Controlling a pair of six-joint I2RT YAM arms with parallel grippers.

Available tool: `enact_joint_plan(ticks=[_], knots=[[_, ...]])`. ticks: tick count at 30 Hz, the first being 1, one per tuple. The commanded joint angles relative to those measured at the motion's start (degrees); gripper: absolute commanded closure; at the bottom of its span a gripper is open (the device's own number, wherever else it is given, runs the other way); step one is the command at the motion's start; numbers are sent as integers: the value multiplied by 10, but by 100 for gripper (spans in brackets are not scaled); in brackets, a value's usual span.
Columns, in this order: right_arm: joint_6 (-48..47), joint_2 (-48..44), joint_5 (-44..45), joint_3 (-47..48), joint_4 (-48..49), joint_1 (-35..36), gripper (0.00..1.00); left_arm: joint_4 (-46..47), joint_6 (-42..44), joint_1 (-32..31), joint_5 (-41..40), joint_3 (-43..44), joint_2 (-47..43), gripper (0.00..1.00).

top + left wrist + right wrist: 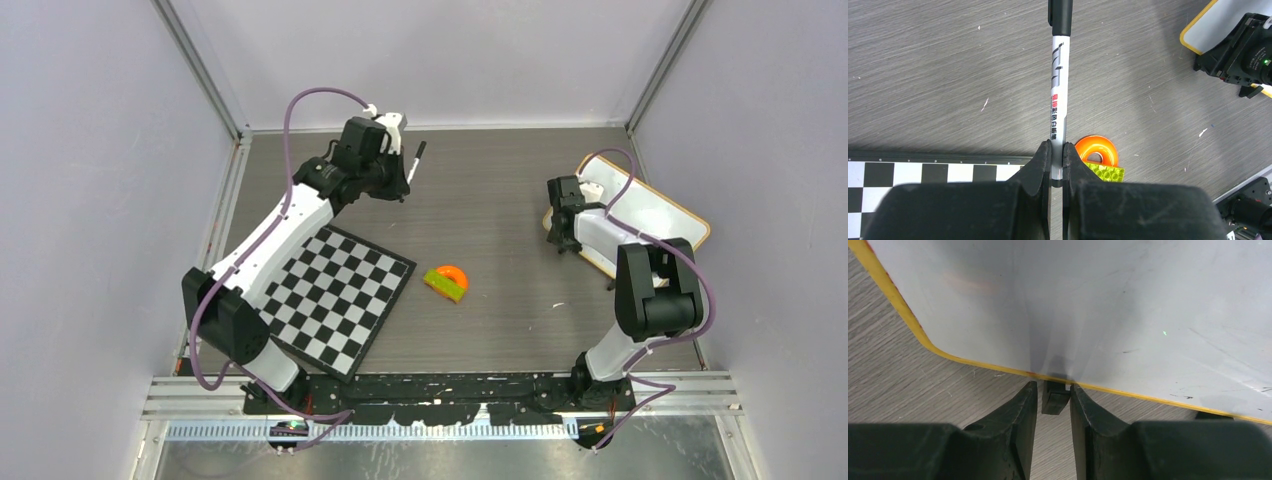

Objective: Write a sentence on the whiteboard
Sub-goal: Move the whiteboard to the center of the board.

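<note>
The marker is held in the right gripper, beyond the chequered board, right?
No: the marker is held in the left gripper, not the right, as the left wrist view shows. It is indeed beyond the chequered board.

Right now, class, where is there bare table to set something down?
Bare: the middle, between the orange toy and the right gripper; also the far side, between the marker and the whiteboard. Crowded: the left, around the chequered board.

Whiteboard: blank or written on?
Blank as far as visible. The whiteboard shows only faint smudges in the right wrist view, no lettering; in the top view the right arm hides part of it.
</note>
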Motion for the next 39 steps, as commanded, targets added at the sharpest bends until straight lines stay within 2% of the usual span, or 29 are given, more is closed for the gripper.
enact_joint_plan(ticks=[1, 5, 12, 14, 24, 32, 39], knots=[[6, 12, 15, 24, 8, 1, 65, 15, -3, 5, 10, -1, -29, 100], [1, 23, 9, 32, 1, 2, 70, 13, -3, 7, 13, 2, -27, 100], [-38, 17, -34, 18, 5, 14, 96, 11, 2, 16, 13, 9, -28, 100], [-48, 7, -50, 10, 12, 22, 99, 11, 1, 23, 13, 11, -29, 100], [-79, -37, -155, 7, 29, 99, 100, -1, -1, 61, 36, 6, -35, 100], [-120, -13, -147, 23, 44, 203, 100, -16, 6, 105, 63, -8, -48, 100], [-136, 29, -133, 58, 50, 266, 100, -15, 11, 126, 72, -31, -69, 100]])
